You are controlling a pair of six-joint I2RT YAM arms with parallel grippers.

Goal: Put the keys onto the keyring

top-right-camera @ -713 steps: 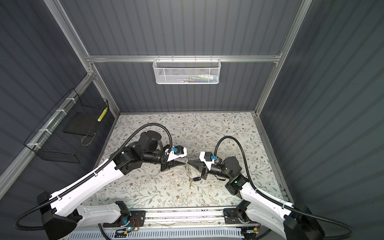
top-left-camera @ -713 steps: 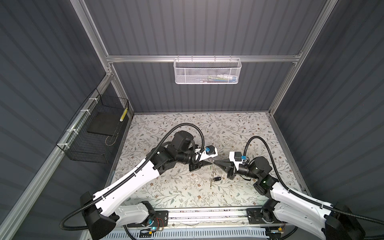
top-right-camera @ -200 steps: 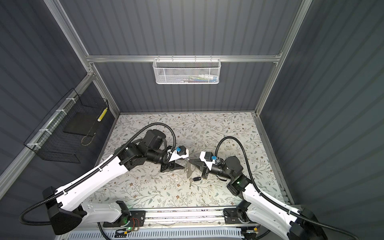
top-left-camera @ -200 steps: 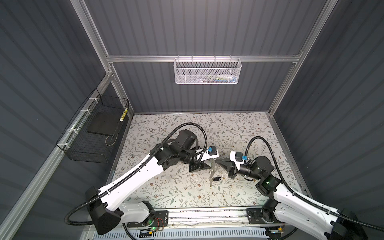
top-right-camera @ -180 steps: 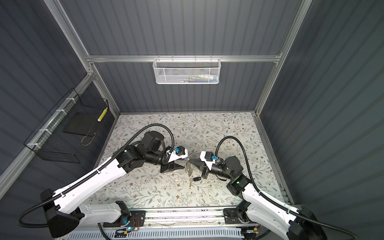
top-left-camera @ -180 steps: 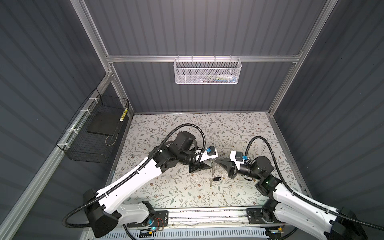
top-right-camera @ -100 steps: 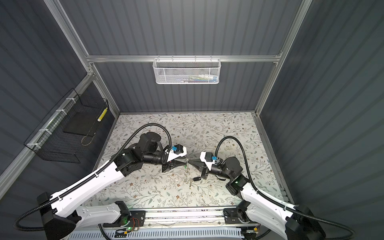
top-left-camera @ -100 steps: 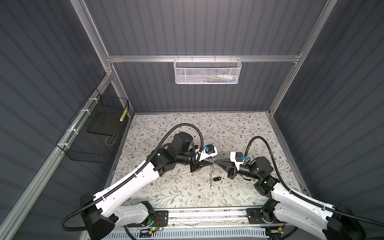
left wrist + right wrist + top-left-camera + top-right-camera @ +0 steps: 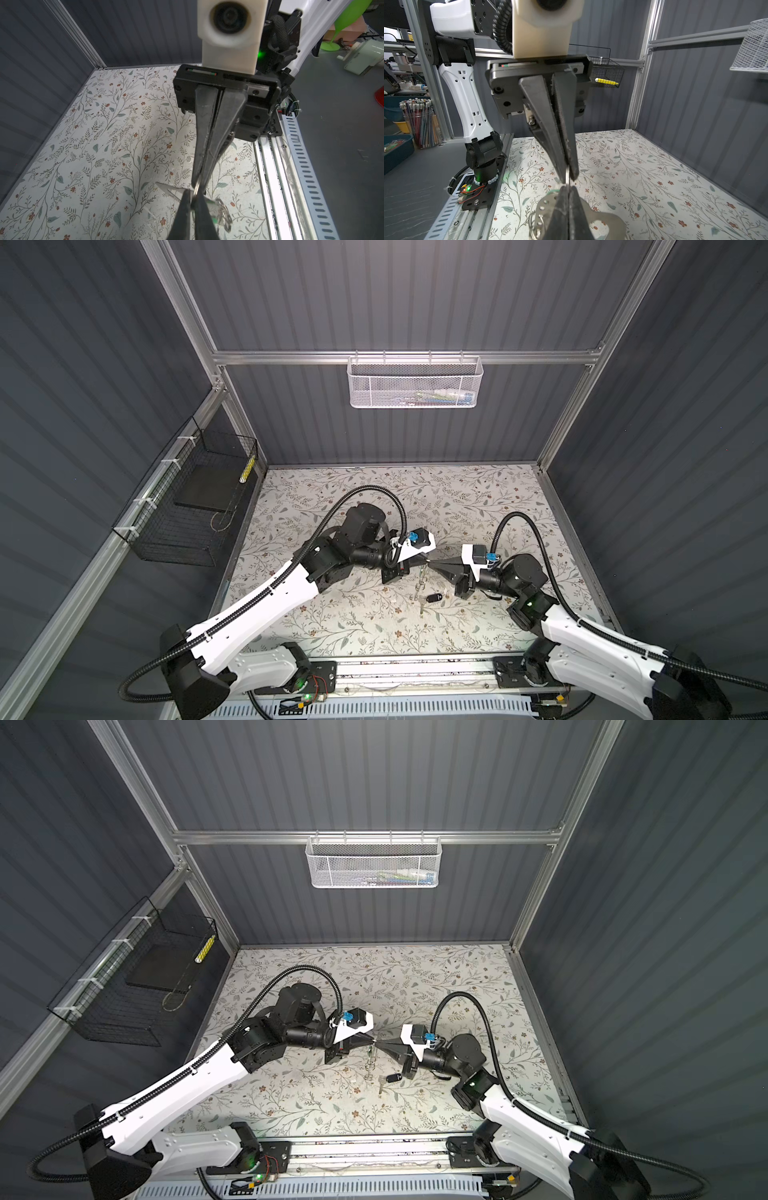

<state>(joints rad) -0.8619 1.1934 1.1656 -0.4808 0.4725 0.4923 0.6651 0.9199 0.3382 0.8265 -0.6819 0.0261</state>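
The keyring (image 9: 609, 221) is held above the table (image 9: 374, 497), midway between its side edges and nearer the front edge. It is clamped by the right gripper (image 9: 568, 188), whose jaws are pressed together on it. A small ring (image 9: 567, 179) at its edge is pinched by the left gripper (image 9: 569, 173). The black-tagged key (image 9: 433, 597) is seen lying on the table just beside it, toward the front edge.

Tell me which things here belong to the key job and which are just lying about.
For the job:
keyring
black-tagged key

Just lying about:
white mesh basket
black wire basket
yellow marker inside it
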